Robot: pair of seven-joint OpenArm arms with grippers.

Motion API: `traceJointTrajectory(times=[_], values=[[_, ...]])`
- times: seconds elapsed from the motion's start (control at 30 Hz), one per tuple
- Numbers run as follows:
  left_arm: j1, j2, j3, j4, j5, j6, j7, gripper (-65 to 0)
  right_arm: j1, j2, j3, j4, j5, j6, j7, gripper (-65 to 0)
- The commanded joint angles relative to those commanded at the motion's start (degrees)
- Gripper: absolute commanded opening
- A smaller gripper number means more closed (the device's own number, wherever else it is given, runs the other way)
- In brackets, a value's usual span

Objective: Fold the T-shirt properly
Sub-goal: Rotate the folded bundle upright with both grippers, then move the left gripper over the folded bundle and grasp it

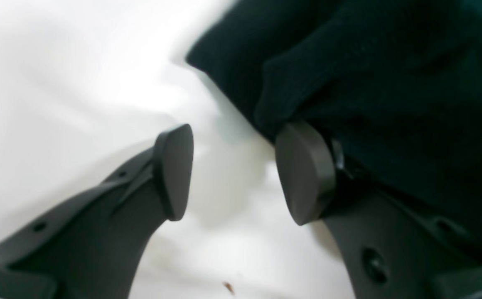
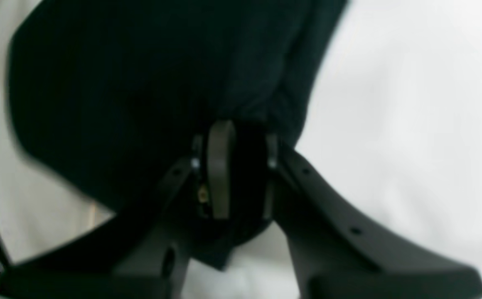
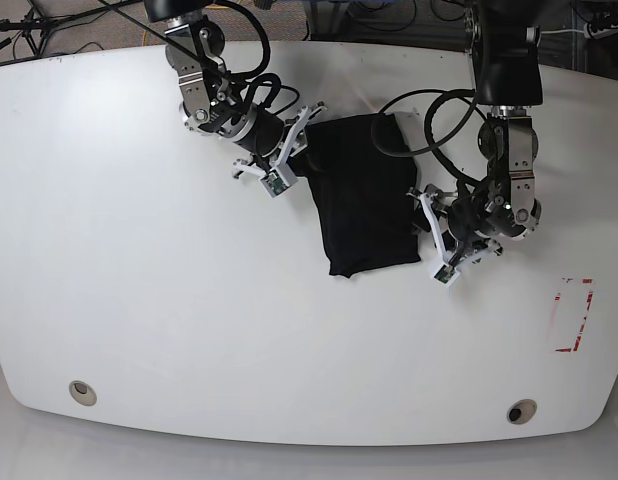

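The T-shirt (image 3: 361, 195) is lying as a dark, partly folded bundle in the upper middle of the base view on the white worktop (image 3: 139, 300), with one arm reaching in at each side of it. At the bundle's upper left edge the right pincer (image 2: 241, 166) is clenching a bunch of the black cloth between its nearly closed jaws. At the bundle's right edge the left pincer (image 1: 241, 172) is standing released, its jaws spread over bare worktop and gripping nothing, though the shirt's edge is draping against the outer side of one fingertip (image 1: 305, 172).
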Motion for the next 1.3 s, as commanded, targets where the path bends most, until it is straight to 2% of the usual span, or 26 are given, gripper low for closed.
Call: traceJointTrajectory(times=[0.23,0.43,0.5,0.7,0.83,0.97,1.03,1.2,1.3], values=[[0.1,0.1,-0.2,11.8,-0.2,-0.1,6.0,-33.2,-0.5,0.2,0.5,10.3,0.0,0.0,-7.6,-55.5],[5.3,0.3,-0.4,22.4,-0.3,-0.2,7.5,-33.1,-0.4,0.3,3.8,15.0,0.0,0.0,-13.5,-55.3],[7.7,0.7,-0.2,25.4,-0.4,-0.2,7.5,-32.9,-0.4,0.5,4.7,15.0,0.0,0.0,-13.8,-55.3],[15.1,5.8,-0.1,30.2,-0.4,-0.2,7.3,-33.1,0.3,2.3,8.4,15.0,0.0,0.0,-13.8,-55.3],[19.3,8.0,1.2,30.5,-0.4,-0.3,4.2,-33.1,0.9,3.3,10.5,14.7,0.1,0.0,-13.9,-55.3],[25.0,8.2,2.5,30.3,-0.3,0.2,-3.2,-33.1,0.9,3.6,11.8,14.8,0.1,0.0,-14.0,-55.2],[26.9,8.2,2.4,30.2,-0.2,0.2,-4.7,-33.1,0.9,3.7,11.8,14.7,0.1,0.09,-14.0,-55.2],[29.9,8.1,1.0,27.5,0.1,0.3,-6.0,-33.1,1.2,3.7,11.7,14.7,0.1,0.09,-14.1,-55.2],[29.9,8.0,-0.6,22.3,0.1,0.3,-6.1,-33.1,1.3,3.6,11.7,14.7,0.1,0.26,-14.1,-55.3]])
